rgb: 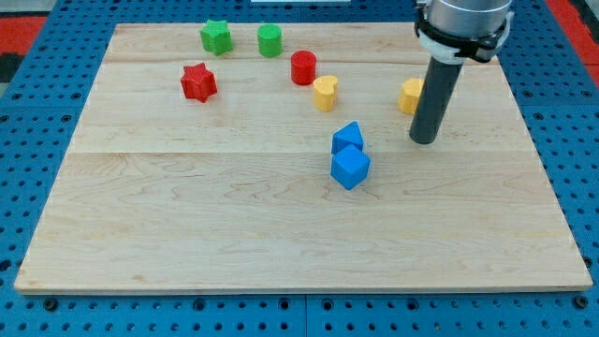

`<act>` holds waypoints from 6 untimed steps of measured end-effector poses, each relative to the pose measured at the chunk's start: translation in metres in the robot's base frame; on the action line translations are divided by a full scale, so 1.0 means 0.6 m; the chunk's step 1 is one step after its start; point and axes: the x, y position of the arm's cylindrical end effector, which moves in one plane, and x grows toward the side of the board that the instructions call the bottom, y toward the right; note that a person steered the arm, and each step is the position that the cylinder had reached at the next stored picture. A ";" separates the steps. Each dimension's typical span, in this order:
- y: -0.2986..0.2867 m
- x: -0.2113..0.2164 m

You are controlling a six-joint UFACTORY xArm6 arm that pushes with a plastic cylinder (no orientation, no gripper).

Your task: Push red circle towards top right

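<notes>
The red circle (303, 67) stands upright near the view's top centre of the wooden board (187, 215). A yellow heart block (325, 93) sits just below and right of it, close or touching. My tip (424, 140) rests on the board far to the right of the red circle and lower down. A yellow block (410, 95) sits just left of my rod, partly hidden by it. Its shape is unclear.
A green star (216, 36) and a green round block (270, 40) stand at the top left of the red circle. A red star (198, 81) is at the left. Two blue blocks (347, 138) (350, 168) sit together at the centre.
</notes>
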 end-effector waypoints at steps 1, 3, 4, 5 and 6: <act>0.021 -0.008; -0.063 -0.019; -0.185 -0.022; -0.300 -0.026; -0.351 -0.057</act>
